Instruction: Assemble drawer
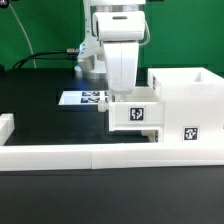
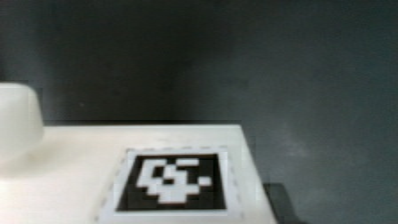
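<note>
You see the arm (image 1: 118,45) coming straight down at the middle of the exterior view, with its gripper (image 1: 124,97) meeting the top of a small white tray (image 1: 134,116). The tray's front face carries a black-and-white tag (image 1: 137,113). The fingers are hidden behind the tray's upper edge, so you cannot tell how wide they stand or whether they have hold of it.

The tall hollow housing (image 1: 186,100) stands at three o'clock from the tray, touching or just beside it, with its own tag low on the front. The long low border wall (image 1: 110,154) runs across at six o'clock. The marker board (image 1: 84,98) lies flat on the black table (image 1: 40,105) at ten o'clock from the tray.

Your wrist view shows the tray's white surface (image 2: 71,170) with its tag (image 2: 173,181) close up, blurred.
</note>
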Controlling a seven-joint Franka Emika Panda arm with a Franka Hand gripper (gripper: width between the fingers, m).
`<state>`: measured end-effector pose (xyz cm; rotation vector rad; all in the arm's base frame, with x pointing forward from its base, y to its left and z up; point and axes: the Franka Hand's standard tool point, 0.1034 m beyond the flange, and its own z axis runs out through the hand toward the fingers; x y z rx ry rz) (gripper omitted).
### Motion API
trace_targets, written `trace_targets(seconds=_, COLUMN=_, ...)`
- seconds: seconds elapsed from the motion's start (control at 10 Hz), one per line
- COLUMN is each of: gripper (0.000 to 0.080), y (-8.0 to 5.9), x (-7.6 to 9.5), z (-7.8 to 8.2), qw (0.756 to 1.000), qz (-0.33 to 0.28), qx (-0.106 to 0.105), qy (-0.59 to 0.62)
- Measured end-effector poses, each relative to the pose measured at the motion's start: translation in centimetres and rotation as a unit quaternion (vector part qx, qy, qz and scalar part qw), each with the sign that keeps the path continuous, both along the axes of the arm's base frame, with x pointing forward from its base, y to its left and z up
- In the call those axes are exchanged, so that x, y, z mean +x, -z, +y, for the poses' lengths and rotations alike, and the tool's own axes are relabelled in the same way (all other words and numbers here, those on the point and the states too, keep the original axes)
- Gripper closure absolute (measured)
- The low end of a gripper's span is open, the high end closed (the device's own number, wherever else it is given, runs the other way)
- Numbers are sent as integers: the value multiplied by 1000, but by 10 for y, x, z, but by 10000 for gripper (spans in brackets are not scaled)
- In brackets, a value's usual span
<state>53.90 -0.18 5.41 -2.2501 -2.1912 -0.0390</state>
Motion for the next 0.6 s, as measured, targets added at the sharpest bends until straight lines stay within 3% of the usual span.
trace_targets(seconds=0.6, gripper=757, y=0, x=2, z=-5, qw=1000, qz=-13, qx=2, qy=2)
